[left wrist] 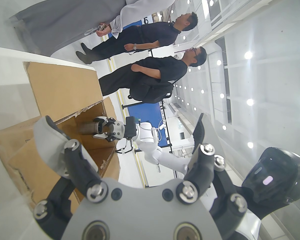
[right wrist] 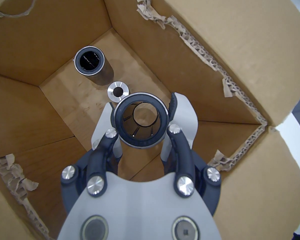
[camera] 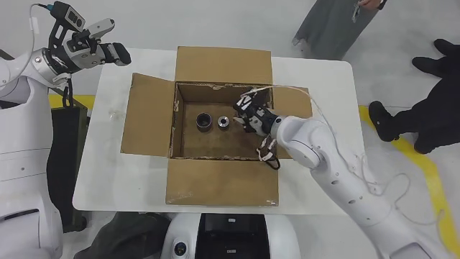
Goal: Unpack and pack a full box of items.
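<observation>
An open cardboard box (camera: 149,122) sits on the white table (camera: 316,75). On its floor stand a dark metal cylinder (camera: 203,121) (right wrist: 91,63) and a small silver bushing (camera: 223,121) (right wrist: 118,91). My right gripper (camera: 248,115) (right wrist: 141,116) hangs over the box's right half, shut on a hollow metal cylinder (right wrist: 142,121) held upright. In the left wrist view that held cylinder (left wrist: 87,128) shows above the box (left wrist: 62,88). My left gripper (camera: 118,54) (left wrist: 122,128) stands open and empty, off the table's far left corner.
The box's flaps (camera: 223,63) are folded outward above the table, one toward each side; its torn inner edges (right wrist: 197,48) ring the opening. People stand beyond the table's far right (camera: 345,14). A yellow floor line (camera: 431,180) runs at the right.
</observation>
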